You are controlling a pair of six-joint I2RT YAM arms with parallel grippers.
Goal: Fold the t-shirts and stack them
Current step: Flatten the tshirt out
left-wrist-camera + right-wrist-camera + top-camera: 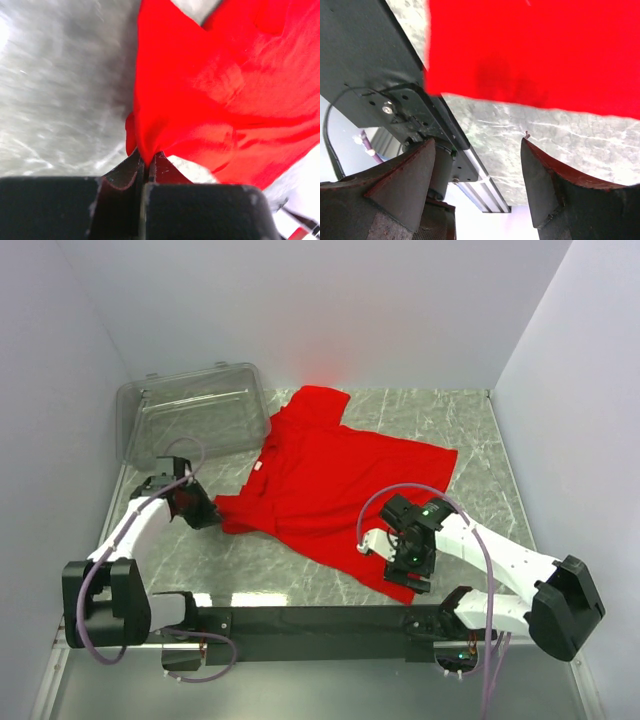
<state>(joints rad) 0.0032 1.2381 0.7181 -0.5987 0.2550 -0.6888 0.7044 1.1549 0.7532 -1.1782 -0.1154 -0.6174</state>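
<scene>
T-shirt (pixel 340 480), bright red, lies rumpled; left end effector (pixel 148 162) grasps its nine o'clock edge, right end effector (pixel 476 150) hangs released at five o'clock.

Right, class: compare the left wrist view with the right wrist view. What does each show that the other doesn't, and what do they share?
Only the left wrist view shows the left gripper, shut on a bunched bit of the shirt. Only the right wrist view shows the right gripper, open and holding nothing, and the black rail beside it. Both show the red shirt lying on the marbled table.
</scene>
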